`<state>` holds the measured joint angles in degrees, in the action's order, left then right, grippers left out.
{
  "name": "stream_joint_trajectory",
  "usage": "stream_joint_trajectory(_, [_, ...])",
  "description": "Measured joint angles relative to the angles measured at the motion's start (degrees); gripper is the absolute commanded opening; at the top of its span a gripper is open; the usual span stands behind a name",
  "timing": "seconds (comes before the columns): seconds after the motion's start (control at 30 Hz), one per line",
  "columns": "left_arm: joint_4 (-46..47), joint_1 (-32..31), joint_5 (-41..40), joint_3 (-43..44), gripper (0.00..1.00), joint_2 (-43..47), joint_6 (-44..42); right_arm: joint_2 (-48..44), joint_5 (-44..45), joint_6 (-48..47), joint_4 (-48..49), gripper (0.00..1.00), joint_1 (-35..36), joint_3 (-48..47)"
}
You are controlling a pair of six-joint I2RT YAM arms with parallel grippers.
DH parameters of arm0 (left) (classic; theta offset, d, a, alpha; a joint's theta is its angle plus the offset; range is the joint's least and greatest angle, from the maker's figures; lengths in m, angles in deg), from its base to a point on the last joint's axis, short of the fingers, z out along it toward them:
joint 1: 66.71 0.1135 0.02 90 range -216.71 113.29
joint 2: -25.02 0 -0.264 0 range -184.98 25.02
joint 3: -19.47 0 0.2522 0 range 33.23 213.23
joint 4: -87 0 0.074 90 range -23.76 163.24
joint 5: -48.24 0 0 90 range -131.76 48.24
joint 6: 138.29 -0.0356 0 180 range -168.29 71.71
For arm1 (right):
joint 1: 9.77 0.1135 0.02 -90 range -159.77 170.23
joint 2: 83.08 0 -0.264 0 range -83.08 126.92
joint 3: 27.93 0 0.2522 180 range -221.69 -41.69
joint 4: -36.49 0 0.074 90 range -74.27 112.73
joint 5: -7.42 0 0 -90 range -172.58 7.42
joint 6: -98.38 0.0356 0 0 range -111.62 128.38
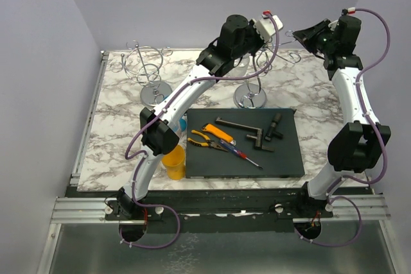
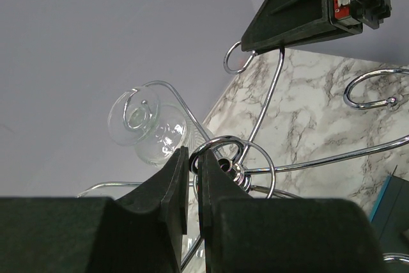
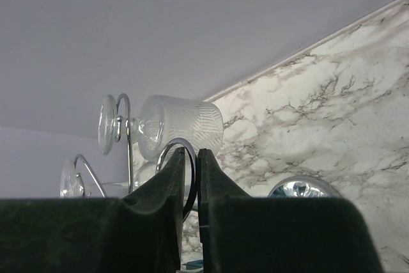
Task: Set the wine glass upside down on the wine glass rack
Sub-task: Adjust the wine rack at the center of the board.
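Up above the marble table (image 1: 115, 120), both arms reach to the chrome wine glass rack (image 1: 250, 97) near the far edge. The wine glass (image 3: 182, 123), its bowl finely patterned, hangs on one of the rack's wire arms. Its stem sits in the wire slot, the foot is on the far side of the wire, and the bowl is turned toward the table. The right pincer (image 3: 190, 153) has its fingers pressed almost together on a curled wire loop of the rack, just beside the glass bowl. The left pincer (image 2: 193, 155) is likewise nearly pressed together, with a chrome ring of the rack right at its tips. Whether it pinches that wire I cannot tell. A second wire rack (image 1: 144, 68) stands well apart on the left. Nearer the arm bases lie a black mat (image 1: 289, 152) carrying orange-handled pliers (image 1: 212, 134) and a screwdriver (image 1: 244, 155), and beside it a yellow cup (image 1: 174, 162).
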<state>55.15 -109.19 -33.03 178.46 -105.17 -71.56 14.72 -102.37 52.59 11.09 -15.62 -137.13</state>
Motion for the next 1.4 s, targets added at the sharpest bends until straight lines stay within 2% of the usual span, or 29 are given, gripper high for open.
stream_joint_trajectory(0.4, [-1.49, -1.05, -3.21, 1.4, 0.13, -0.26, -2.08, -6.05, 2.12, 1.05, 3.48, 0.0, -0.39, 7.45])
stream_joint_trajectory(0.97, [-0.76, -1.92, -4.33, 2.45, 0.16, -1.31, -3.39, -12.24, 8.61, 1.14, 0.98, 0.0, -0.48, 12.41])
stream_joint_trajectory(1.03, [-0.2, -1.97, -4.33, 2.51, 0.19, -1.64, -3.39, -12.72, 9.53, 0.85, 0.39, 0.0, -0.48, 12.57])
stream_joint_trajectory(1.3, [1.53, -2.03, -4.28, 2.91, 0.45, -2.14, -2.47, -14.62, 11.34, 0.76, -0.83, 0.0, -1.51, 14.21])
stream_joint_trajectory(1.4, [2.23, -2.12, -4.26, 2.84, 0.5, -2.12, -1.92, -15.63, 11.52, 0.74, -0.96, 0.0, -1.99, 15.13])
